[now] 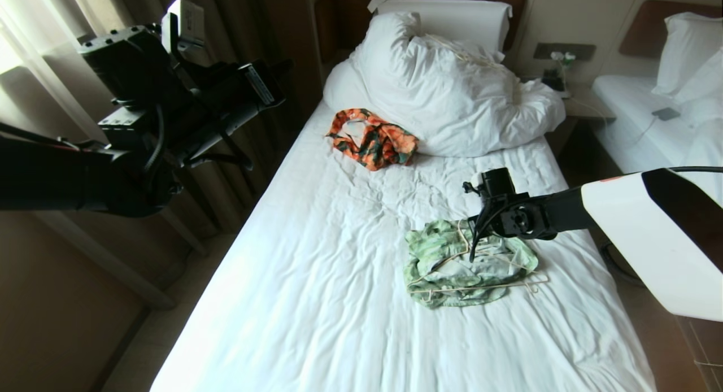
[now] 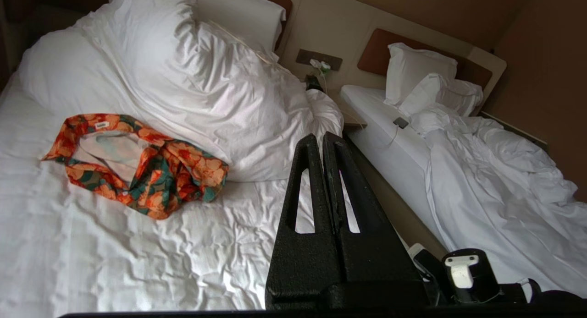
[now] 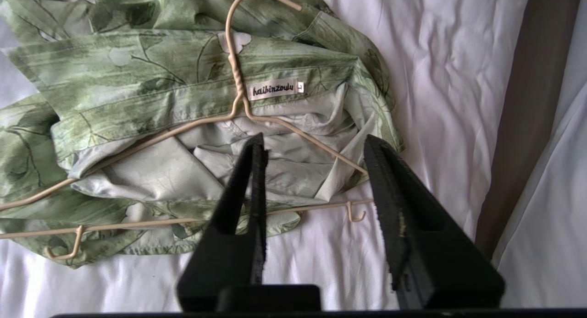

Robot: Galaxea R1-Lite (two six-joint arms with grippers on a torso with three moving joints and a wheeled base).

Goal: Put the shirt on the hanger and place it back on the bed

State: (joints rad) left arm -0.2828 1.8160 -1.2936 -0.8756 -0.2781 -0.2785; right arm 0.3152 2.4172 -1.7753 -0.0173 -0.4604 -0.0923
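Observation:
The light green leaf-print shirt [image 1: 452, 256] lies crumpled on the white sheet of the bed [image 1: 316, 279], near its right side. The cream wire hanger [image 3: 235, 75] rests on the shirt [image 3: 137, 79], with its hook across the collar beside the label and its bottom bar along the near hem. My right gripper [image 3: 315, 141] hangs open just above the shirt's inner lining and one hanger arm, with nothing between its fingers; it points down in the head view [image 1: 472, 251]. My left gripper [image 2: 321, 137] is shut and empty, held high over the bed's left side.
An orange, black and teal garment [image 1: 373, 139] lies against the bunched white duvet [image 1: 452, 81] near the headboard. A nightstand [image 1: 582, 107] and a second bed [image 1: 649, 115] stand to the right across a narrow gap. Curtains [image 1: 45, 53] hang on the left.

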